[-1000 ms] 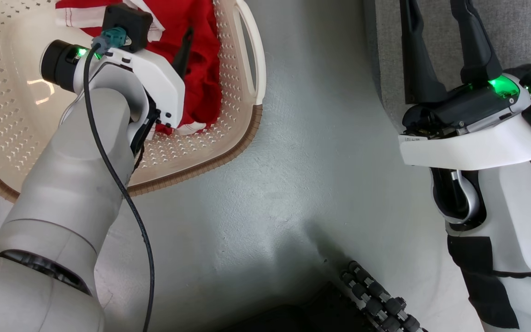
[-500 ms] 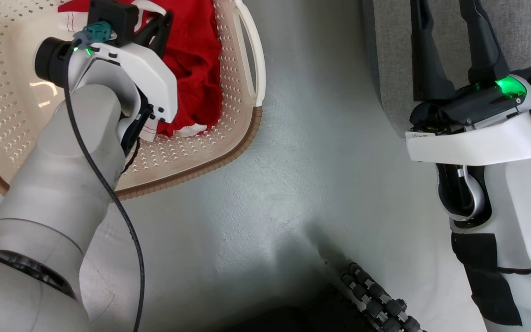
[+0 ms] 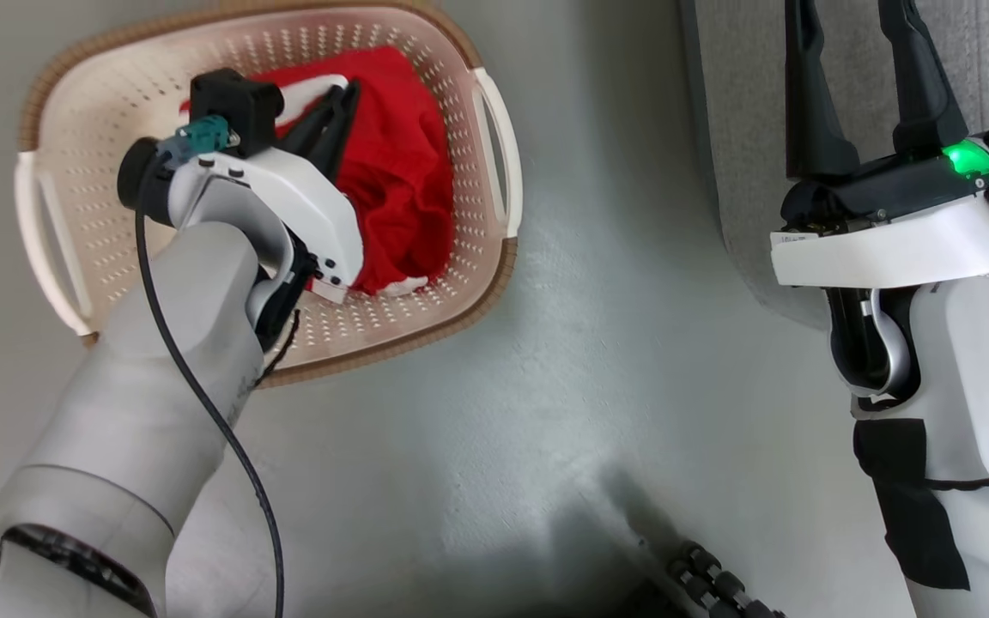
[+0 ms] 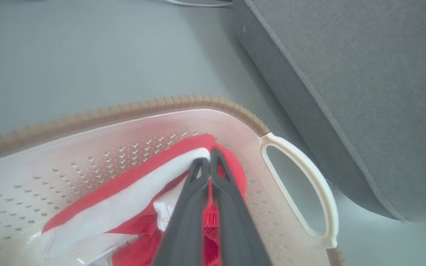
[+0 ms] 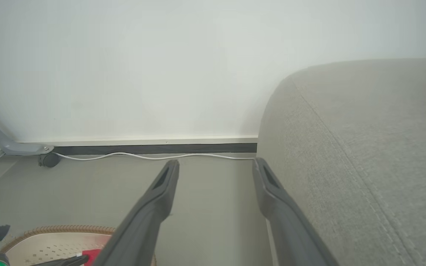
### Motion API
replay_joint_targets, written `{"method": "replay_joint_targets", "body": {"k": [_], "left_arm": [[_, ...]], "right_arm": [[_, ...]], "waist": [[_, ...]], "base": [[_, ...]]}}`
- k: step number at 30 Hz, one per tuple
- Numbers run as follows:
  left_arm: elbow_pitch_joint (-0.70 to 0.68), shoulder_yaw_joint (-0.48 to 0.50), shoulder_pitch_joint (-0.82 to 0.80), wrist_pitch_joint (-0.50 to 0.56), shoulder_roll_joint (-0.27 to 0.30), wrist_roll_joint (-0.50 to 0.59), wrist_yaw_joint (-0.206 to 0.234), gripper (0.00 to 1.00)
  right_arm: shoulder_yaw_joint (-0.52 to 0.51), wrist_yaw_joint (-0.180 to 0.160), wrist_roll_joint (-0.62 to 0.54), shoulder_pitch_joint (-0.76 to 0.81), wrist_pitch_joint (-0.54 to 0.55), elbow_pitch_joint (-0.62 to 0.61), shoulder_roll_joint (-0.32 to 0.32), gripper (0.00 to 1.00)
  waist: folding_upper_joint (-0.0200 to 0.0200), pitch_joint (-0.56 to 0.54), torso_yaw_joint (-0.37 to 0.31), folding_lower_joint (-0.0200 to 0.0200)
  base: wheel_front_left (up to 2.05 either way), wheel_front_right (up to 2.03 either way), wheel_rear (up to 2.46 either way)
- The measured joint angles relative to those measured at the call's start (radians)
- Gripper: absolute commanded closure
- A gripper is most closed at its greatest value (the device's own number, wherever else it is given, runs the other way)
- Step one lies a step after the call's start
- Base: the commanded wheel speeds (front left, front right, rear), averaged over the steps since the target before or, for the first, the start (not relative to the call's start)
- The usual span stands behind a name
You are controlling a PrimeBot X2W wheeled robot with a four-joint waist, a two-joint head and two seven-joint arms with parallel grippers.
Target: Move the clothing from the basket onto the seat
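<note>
I see a pale grey left forearm [image 3: 134,403], a black cable [image 3: 203,402] along it, white wrist shells [image 3: 889,249], a green lamp [image 3: 964,159], dark fingers [image 3: 812,103].

From here, the pale left forearm [image 3: 177,360] and its wrist cover the near-left part of the basket [image 3: 434,283] and the lower edge of the clothing [image 3: 400,189], so how the red cloth lies under them cannot be told. The closed fingers of the left gripper [image 4: 208,158] hide how much cloth is pinched between them, and the clothing runs off the bottom edge there. A pale label [image 4: 100,258] beside it is cut off and too blurred to read. The right gripper [image 3: 848,34] loses its fingertips past the top of the head view, and the seat [image 3: 743,129] runs off the top and right. A dark ribbed thing [image 3: 718,592] at the bottom edge is too cut off to name.
</note>
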Motion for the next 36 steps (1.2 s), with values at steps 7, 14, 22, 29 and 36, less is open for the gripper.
{"method": "replay_joint_targets", "body": {"k": [7,14,22,29,36], "left_arm": [[-0.123,0.089,0.132,0.0,-0.01,0.063,0.0,1.0],[-0.237,0.181,0.262,0.0,-0.04,0.139,0.0,1.0],[-0.317,0.223,0.374,0.0,-0.06,0.188,0.0,1.0],[-0.387,0.229,0.45,0.0,-0.06,0.214,0.0,1.0],[-0.449,0.216,0.528,0.0,-0.042,0.215,0.0,1.0]], "right_arm": [[-0.028,0.0,-0.046,0.044,0.0,0.057,0.0,0.0],[-0.065,0.0,-0.079,0.119,0.0,0.1,-0.007,0.0],[-0.09,0.0,-0.085,0.205,0.0,0.141,-0.01,0.0],[-0.101,0.0,-0.093,0.304,0.0,0.185,-0.014,0.0],[-0.125,0.0,-0.093,0.411,0.0,0.217,-0.02,0.0]], "waist": [[-0.0001,-0.117,0.045,0.0],[0.0,-0.249,0.099,0.0],[0.0,-0.389,0.147,0.0],[0.0,-0.536,0.19,0.0],[0.0,-0.697,0.244,0.0]], "base": [[0.0,0.0,0.0],[0.0,0.0,0.0],[0.0,0.0,0.0],[0.0,0.0,0.0],[0.0,0.0,0.0]]}}
